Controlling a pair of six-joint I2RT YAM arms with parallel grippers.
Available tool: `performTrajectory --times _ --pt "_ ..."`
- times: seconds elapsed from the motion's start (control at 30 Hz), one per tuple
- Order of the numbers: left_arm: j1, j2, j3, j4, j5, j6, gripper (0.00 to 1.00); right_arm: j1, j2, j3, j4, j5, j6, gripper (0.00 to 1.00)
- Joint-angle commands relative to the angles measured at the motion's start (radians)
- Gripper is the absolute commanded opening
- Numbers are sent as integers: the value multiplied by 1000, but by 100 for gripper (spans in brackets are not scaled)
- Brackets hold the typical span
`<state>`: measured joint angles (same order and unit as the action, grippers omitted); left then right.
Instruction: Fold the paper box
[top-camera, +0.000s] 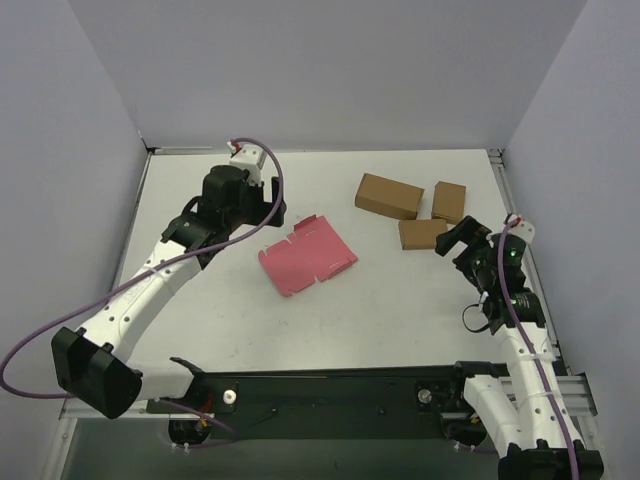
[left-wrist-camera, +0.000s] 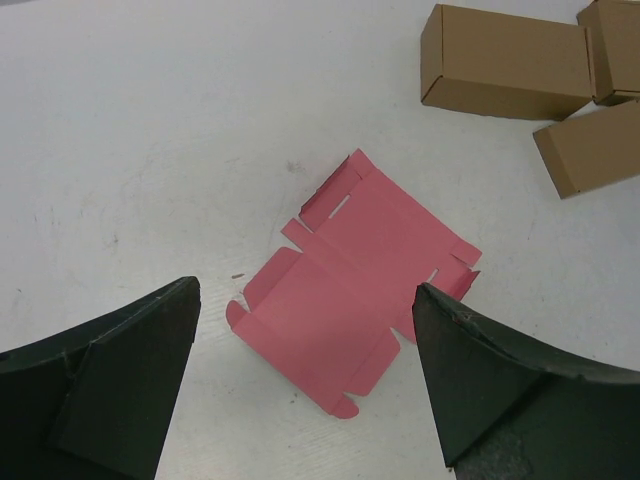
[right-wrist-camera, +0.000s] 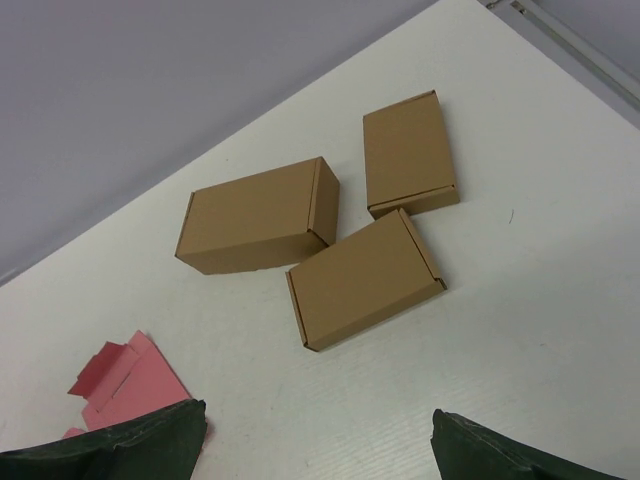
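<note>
Near the middle of the desk (top-camera: 400, 310), slightly left of centre, the paper box (top-camera: 307, 258) lies as a flat, unfolded pink-red sheet. I judge it thin, light and flexible. It will likely slide under a push and crease if pinched hard, so I would grip an edge panel or a notched tab, not the middle. My left claw (left-wrist-camera: 305, 320) is just far-left of the sheet and clear of it, with its fingers spread wide and empty. My right claw (right-wrist-camera: 320, 445) is at the right, also spread and empty, well apart from the sheet and near three brown boxes (right-wrist-camera: 258, 215). The left wrist view shows the slots, tabs and fold lines, which the top view does not resolve. The right wrist view catches only one corner of the sheet.
</note>
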<state>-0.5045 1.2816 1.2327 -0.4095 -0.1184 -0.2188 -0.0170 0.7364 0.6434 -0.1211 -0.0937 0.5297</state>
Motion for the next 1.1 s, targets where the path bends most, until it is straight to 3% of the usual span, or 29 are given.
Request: performTrajectory --times 0.0,0.13,0.2,0.27,0.37,0.4,0.5,0.77,1.07 --pt "23 2 28 103 -7 2 97 11 29 35 1 -3 -7 99" --pt "70 85 67 81 95 58 97 34 50 38 21 -24 -8 99" --pt "121 120 76 98 126 61 93 41 47 35 37 -32 -7 98" --pt "161 200 94 124 247 70 89 49 43 30 44 -40 -10 97" --pt "210 350 181 86 316 110 89 68 35 19 58 -46 -20 96" --pt "216 396 276 52 328 143 88 75 34 15 63 -49 -23 96" --pt "210 553 381 -47 382 228 80 80 34 13 77 -66 -33 96" --pt "136 768 528 -97 450 377 79 97 47 42 46 -92 -68 96" --pt "58 883 545 -107 318 446 79 101 50 48 29 -104 -73 94"
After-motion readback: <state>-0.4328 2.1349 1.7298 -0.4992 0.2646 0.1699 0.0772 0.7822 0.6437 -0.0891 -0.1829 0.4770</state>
